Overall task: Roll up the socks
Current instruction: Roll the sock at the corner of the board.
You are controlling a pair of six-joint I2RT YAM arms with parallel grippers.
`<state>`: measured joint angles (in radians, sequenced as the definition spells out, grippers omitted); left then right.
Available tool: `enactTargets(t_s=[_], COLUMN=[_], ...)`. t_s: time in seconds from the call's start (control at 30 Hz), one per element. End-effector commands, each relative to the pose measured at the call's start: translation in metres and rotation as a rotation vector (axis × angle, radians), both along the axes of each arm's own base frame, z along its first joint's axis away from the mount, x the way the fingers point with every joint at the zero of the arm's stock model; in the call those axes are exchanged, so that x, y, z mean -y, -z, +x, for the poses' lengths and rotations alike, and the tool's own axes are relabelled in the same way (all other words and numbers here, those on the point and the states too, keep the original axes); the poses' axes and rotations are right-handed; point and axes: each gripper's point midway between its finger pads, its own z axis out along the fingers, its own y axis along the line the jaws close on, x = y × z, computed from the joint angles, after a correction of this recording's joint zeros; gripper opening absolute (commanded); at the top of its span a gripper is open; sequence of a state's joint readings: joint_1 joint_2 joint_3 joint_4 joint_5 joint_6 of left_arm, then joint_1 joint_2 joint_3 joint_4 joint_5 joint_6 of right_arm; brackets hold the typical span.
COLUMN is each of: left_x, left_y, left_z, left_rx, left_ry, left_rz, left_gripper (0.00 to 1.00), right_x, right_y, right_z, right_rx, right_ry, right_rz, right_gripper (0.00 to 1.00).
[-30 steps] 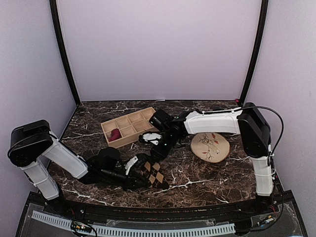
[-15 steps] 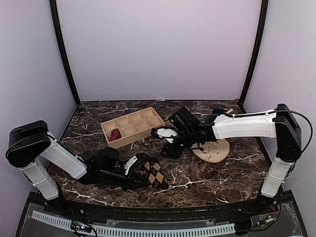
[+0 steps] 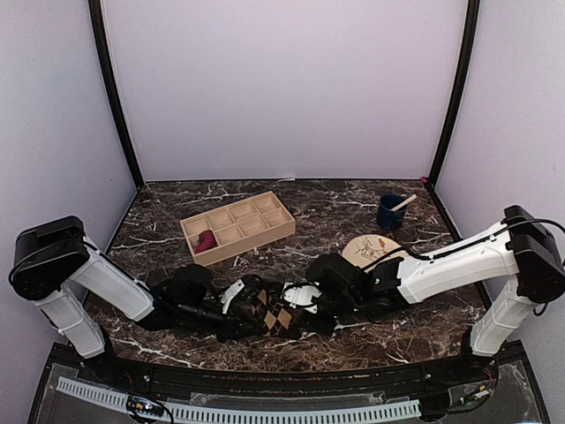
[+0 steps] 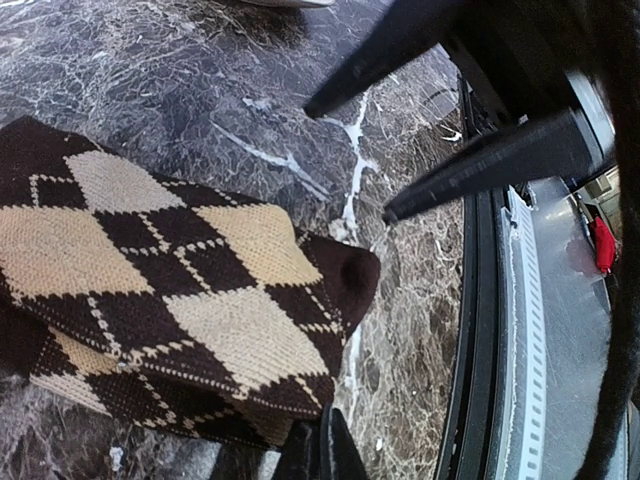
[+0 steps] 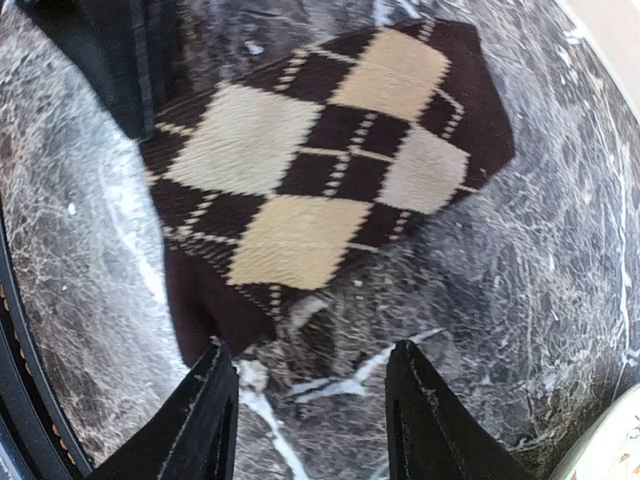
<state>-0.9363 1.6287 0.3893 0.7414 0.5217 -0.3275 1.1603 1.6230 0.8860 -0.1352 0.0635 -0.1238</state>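
A brown-and-tan argyle knit sock [image 5: 320,170] lies flat on the dark marble table [image 3: 344,201], just ahead of the right gripper [image 5: 305,370], whose jaws are spread. The left gripper [image 4: 320,447] pinches the sock's left edge. The right gripper should probably take the near toe fully before rolling towards the left gripper.

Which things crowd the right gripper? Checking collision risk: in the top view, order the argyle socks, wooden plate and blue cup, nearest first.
1. argyle socks, front centre, right at the right gripper.
2. wooden plate, farther back and to the right.
3. blue cup, back right, beyond the plate.
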Motion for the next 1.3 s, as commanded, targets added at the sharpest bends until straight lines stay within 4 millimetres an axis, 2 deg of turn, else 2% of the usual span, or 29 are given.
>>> enactTargets(t_s=[0.0,0.27,0.83,1.03,1.27], left_x=[-0.004,-0.005,-0.008,-0.009,-0.011], left_y=[-0.002,-0.001,0.004,0.005,0.004], left_z=[-0.006,-0.007,-0.010,-0.011,-0.012], left_rx=[-0.013,-0.016,-0.027,-0.030,-0.027], left_ry=[0.004,0.006,0.010,0.013,0.007], left_rz=[0.004,0.005,0.017,0.018,0.016], left_gripper=[0.00,0.00,0.00,0.00,0.00], right_x=[-0.019,-0.033,-0.045,-0.045,-0.041], right_y=[-0.019,-0.004,0.020,0.030,0.049], right_z=[-0.008,-0.029,-0.052,-0.055,-0.053], right_rx=[0.140,0.158,0.083,0.068,0.058], right_ry=[-0.029,-0.103,-0.208,-0.223,-0.224], right_rz=[0.069,0.044,0.009,-0.020,-0.084], right_gripper=[0.47,0.46,0.38,0.36,0.27])
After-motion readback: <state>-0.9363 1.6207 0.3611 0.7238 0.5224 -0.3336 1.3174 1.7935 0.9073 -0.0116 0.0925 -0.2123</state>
